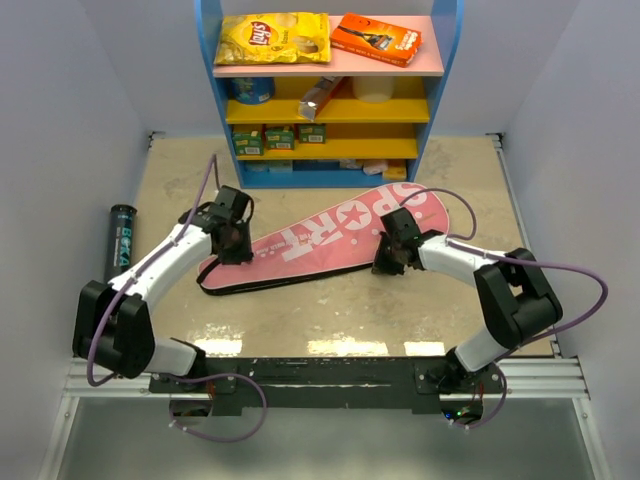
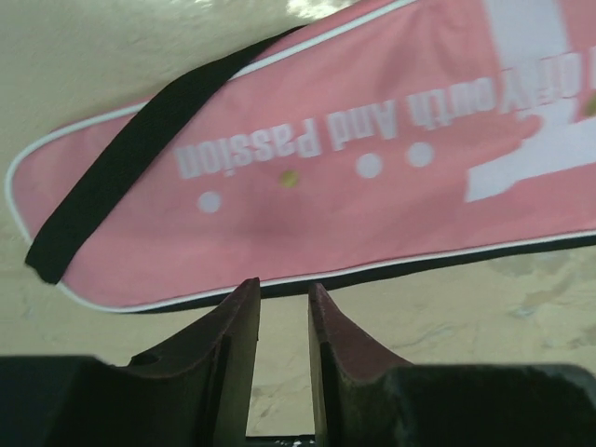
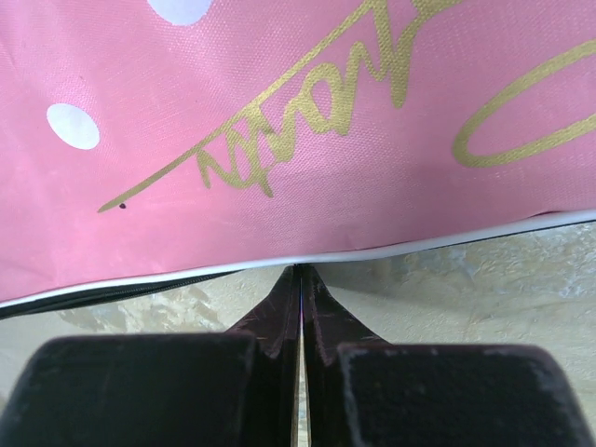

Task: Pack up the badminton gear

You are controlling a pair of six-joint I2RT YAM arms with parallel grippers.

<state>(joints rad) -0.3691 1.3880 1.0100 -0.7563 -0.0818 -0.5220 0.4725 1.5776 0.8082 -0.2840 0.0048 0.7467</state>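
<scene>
Closest in: right gripper [image 3: 300,276], pressed together, tips against the white-piped edge of the pink bag [image 3: 307,140] just ahead; cannot tell if pinching a zip pull. Left gripper [image 2: 279,296]: narrowly parted, empty, just short of the same edge at the narrow end, black strap [image 2: 112,182] ahead and left. Probably zipping up; no rackets or shuttlecock in sight, presumably inside. Next: steady draw along the seam, left side bracing. Black tube [image 1: 121,240] well outside the left jaws, not yet packed. Room to retreat over the tabletop [image 1: 330,310] behind both jaws; shelf [image 1: 330,120] close beyond the bag.
</scene>
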